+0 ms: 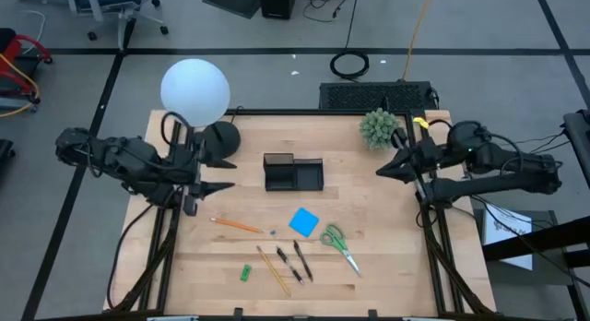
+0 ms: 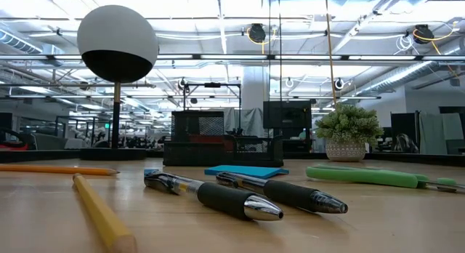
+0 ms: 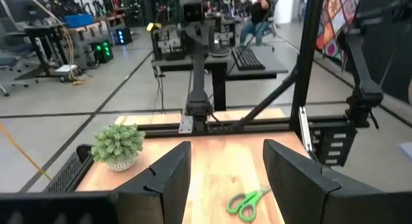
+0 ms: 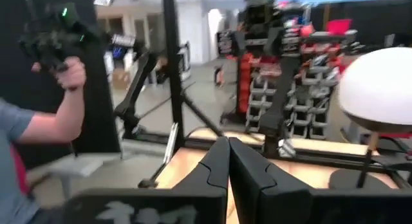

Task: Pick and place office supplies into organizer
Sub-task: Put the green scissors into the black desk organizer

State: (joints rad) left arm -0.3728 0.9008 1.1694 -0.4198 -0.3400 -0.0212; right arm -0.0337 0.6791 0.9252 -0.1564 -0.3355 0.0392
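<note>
The office supplies lie on the wooden table's near half: an orange pencil (image 1: 235,225), a blue sticky pad (image 1: 304,220), green-handled scissors (image 1: 339,245), two dark pens (image 1: 293,261), a yellow pencil (image 1: 273,270) and a small green piece (image 1: 246,273). The black organizer (image 1: 293,172) stands on the table's middle. My left gripper (image 1: 229,173) hangs open above the table, left of the organizer, pointing at it. My right gripper (image 1: 380,172) hangs shut to the organizer's right. In the left wrist view the fingers (image 3: 164,179) stand wide apart with nothing between them.
A lamp with a white globe (image 1: 194,90) and a round black base (image 1: 219,136) stands at the far left. A small green plant (image 1: 378,127) is at the far right, a keyboard (image 1: 373,95) beyond the far edge. A person's hand (image 4: 64,69) shows off the table.
</note>
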